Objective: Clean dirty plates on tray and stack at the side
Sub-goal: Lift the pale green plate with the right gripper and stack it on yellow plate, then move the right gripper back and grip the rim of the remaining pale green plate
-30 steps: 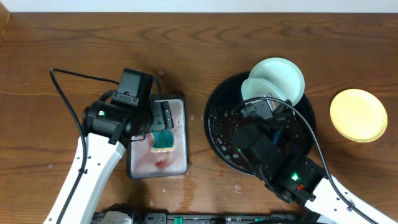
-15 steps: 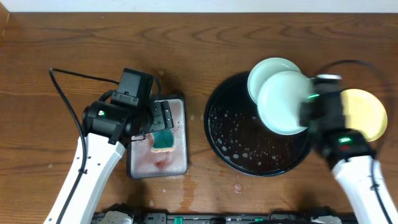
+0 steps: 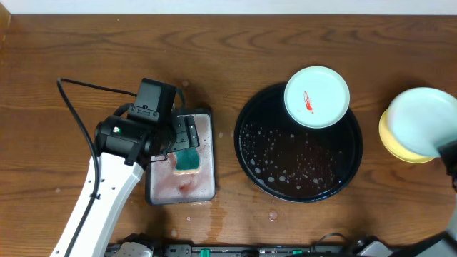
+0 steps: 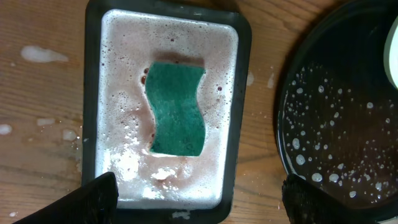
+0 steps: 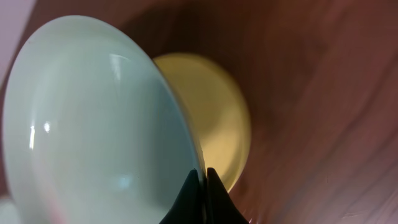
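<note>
From overhead, the round black tray (image 3: 282,168) sits right of the middle of the wooden surface (image 3: 235,50), its floor speckled with white suds. A pale mint plate (image 3: 317,96) with a red smear lies on the tray's far rim, overhanging it slightly. At the right edge of the surface a second pale plate (image 3: 425,121), with no smear showing, is over the yellow plate (image 3: 391,145) and covers most of it. The right end effector (image 3: 450,153) is only a dark shape at that edge. Left of the middle, a grey metal tray (image 3: 203,189) holds pinkish, foamy water and a green sponge (image 3: 188,162). The left end effector (image 3: 187,135) is above its far end, and a black cable (image 3: 71,107) loops toward the left edge.

In the left wrist view, the end effector's two fingertips (image 4: 93,199) stand far apart at the bottom corners, gaping wide and grasping nothing. The sponge lies flat in the middle of the metal tray, apart from both tips. White drops dot the wood beside it, and the black tray's rim fills the right side.

In the right wrist view, the end effector's tips are pinched together on the rim of the pale plate, which is tilted. The yellow plate lies flat on the surface behind it. Whether the two plates touch cannot be told.
</note>
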You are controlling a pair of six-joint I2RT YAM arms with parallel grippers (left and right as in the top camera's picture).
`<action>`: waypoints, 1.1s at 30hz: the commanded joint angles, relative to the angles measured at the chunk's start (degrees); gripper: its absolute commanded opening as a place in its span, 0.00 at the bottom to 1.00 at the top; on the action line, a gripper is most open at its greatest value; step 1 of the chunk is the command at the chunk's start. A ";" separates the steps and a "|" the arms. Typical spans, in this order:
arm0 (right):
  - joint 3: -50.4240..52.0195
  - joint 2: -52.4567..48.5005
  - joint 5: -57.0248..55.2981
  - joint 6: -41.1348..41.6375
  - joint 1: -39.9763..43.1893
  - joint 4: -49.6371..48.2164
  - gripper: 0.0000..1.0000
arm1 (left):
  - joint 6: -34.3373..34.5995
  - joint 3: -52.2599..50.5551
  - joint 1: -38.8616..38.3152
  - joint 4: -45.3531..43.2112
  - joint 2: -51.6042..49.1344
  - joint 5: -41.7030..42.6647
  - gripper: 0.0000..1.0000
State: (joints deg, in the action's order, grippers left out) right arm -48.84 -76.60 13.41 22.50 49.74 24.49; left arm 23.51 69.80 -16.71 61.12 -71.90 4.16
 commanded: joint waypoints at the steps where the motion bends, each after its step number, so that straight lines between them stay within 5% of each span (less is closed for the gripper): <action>1: -0.94 -4.63 -1.09 3.61 1.29 -2.21 0.01 | -0.57 1.20 0.20 0.11 -0.02 -0.09 0.85; 7: -0.94 -11.39 -1.92 1.66 -0.39 -2.95 0.07 | -0.57 1.20 0.20 0.11 -0.02 -0.09 0.85; 10: -1.01 -10.82 7.32 -2.97 -2.75 -5.25 0.25 | -0.57 1.20 0.20 0.11 -0.02 -0.09 0.85; 17: -1.05 -3.48 28.59 -7.61 -15.58 -9.22 0.36 | -0.57 1.20 0.20 0.11 0.00 -0.11 0.85; 20: -1.05 -1.11 22.38 -11.76 -25.46 -6.67 0.52 | -0.57 1.20 0.20 0.11 0.00 -0.09 0.85; 24: -1.01 -3.10 -1.36 -18.86 -37.79 -5.33 0.70 | -0.57 1.20 0.20 0.11 0.00 -0.09 0.85; 28: -1.01 -9.42 -17.40 -26.21 -43.71 -12.74 0.73 | -0.57 1.20 0.20 0.11 0.00 -0.09 0.85; 33: -1.01 -18.71 -17.35 -27.54 -44.04 -21.57 0.73 | -0.55 1.20 0.20 0.11 0.00 -0.11 0.85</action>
State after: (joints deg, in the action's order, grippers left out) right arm -49.54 -91.53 2.04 -1.32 6.09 4.58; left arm 23.51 69.82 -16.71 61.10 -71.90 4.16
